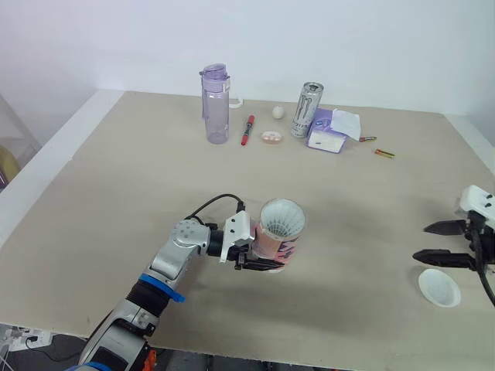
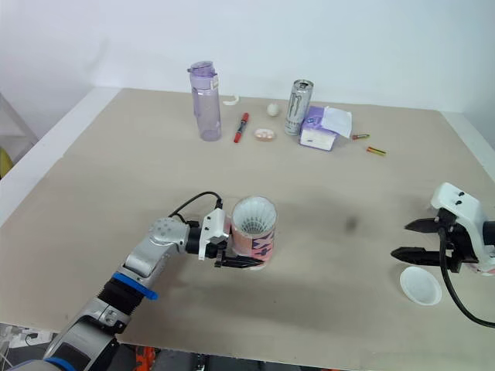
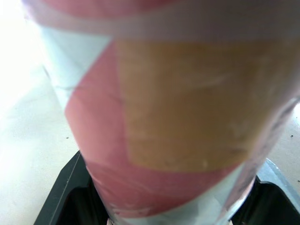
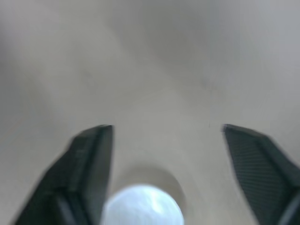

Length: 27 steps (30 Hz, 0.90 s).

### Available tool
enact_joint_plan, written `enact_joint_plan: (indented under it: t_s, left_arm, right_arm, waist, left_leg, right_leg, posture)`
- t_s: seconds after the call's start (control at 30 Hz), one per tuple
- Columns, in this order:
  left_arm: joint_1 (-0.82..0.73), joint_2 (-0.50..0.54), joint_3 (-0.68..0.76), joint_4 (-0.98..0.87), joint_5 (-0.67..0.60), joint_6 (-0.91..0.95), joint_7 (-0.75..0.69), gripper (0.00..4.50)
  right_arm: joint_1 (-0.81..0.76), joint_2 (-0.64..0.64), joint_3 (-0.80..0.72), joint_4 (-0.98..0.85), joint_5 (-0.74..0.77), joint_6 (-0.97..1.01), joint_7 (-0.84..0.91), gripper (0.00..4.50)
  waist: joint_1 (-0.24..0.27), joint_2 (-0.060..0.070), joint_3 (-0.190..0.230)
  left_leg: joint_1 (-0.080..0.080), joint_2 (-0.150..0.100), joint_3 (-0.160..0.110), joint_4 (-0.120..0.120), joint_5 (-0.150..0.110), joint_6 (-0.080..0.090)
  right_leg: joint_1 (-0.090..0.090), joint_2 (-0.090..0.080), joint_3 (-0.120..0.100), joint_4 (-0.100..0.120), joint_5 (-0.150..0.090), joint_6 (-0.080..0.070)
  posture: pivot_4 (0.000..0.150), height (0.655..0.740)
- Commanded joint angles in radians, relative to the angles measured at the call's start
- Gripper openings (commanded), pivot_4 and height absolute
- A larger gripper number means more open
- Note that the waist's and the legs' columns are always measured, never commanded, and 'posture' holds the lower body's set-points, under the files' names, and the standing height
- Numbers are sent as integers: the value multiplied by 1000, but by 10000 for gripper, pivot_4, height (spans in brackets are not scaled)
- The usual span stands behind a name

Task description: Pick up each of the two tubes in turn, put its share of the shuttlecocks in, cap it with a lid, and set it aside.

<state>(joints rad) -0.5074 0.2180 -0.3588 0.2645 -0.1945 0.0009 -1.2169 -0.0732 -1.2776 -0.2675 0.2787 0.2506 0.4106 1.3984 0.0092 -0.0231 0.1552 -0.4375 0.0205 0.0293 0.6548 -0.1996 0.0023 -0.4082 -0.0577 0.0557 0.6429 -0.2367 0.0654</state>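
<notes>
Left end effector [image 1: 259, 263] pinching tube [image 1: 275, 241] (shuttlecock [image 1: 282, 220] inside), near centre | right end effector [image 1: 438, 243] spread, near right, beside white lid [image 1: 439, 287]

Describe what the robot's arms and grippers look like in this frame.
The left arm is silver-grey metal with a blue band near the elbow and a black cable looping to a white wrist bracket. The left gripper has black fingers. The right gripper has a white housing, two pointed black fingers with textured pads, and a black lead trailing behind.
</notes>
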Motion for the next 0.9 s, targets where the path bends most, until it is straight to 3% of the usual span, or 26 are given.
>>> enact_joint_plan:
  t_s: [0.03,0.6,0.67,0.7,0.8,0.83,0.87,0.9]
  left_arm:
    - [7,2,-25,-12,14,1,-8,27473]
    - [21,14,-17,-31,20,29,12,27473]
    - [22,15,-17,-32,20,31,13,27473]
    - [23,15,-16,-34,20,31,13,27473]
    - [24,15,-16,-36,19,37,16,27473]
    - [24,15,-15,-37,19,39,17,27473]
    - [23,15,-15,-38,18,41,18,27473]
    - [23,15,-14,-38,18,43,20,27473]
  right_arm:
    - [-54,-20,43,144,-43,-101,27,44902]
    - [-244,32,248,418,-196,-320,51,44902]
    - [-258,37,259,436,-208,-348,57,38337]
    - [-260,39,261,439,-210,-356,57,38337]
    - [-259,39,269,449,-216,-387,59,24984]
    - [-254,38,270,447,-214,-394,64,24984]
    - [-247,36,267,441,-210,-396,69,18998]
    - [-241,34,264,437,-207,-400,75,16268]
  waist:
    - [0,1,0]
    - [-2,6,-2]
    - [-2,7,-2]
    - [-2,6,-2]
    - [-2,6,-2]
    - [-2,6,-2]
    - [-2,6,-2]
    - [-2,6,-2]
  left_leg:
    - [0,0,0,0,0,0]
    - [2,0,0,1,0,0]
    - [2,0,0,1,0,0]
    - [2,0,0,1,0,0]
    - [5,0,1,1,0,0]
    - [5,0,1,1,0,0]
    - [5,0,1,1,0,0]
    - [6,0,1,1,0,0]
  right_leg:
    - [0,0,0,0,0,0]
    - [2,1,1,0,1,0]
    - [2,1,1,0,1,0]
    - [2,1,1,0,1,0]
    - [4,1,1,0,1,0]
    - [4,1,1,0,1,0]
    - [5,1,1,0,1,0]
    - [5,1,1,0,1,0]
  posture:
    - [1500,7400]
    - [1500,7400]
    - [1500,7400]
    - [1500,7400]
    - [1500,7400]
    - [1500,7400]
    - [1500,7400]
    - [1500,7400]
